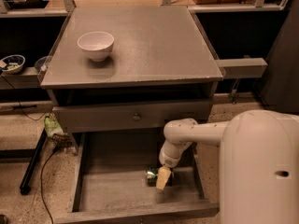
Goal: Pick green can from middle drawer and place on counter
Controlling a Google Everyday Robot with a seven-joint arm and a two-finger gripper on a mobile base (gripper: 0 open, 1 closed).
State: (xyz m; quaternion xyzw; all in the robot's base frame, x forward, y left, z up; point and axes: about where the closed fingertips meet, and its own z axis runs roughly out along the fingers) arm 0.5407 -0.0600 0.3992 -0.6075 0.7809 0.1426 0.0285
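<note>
The middle drawer (112,190) is pulled out below the cabinet, with its flat grey bottom showing. The green can (152,175) lies on its side on the drawer bottom, right of centre. My gripper (163,178) reaches down into the drawer from the white arm and sits right over the can, covering its right part. The counter (140,36) is the large grey top above, with a white bowl (96,45) at its left.
A closed grey drawer front with a small round knob (136,117) sits above the open drawer. Narrow side shelves stick out left and right; a small bowl (12,63) stands on the left one. Cables and a black bar (32,162) lie on the floor at left.
</note>
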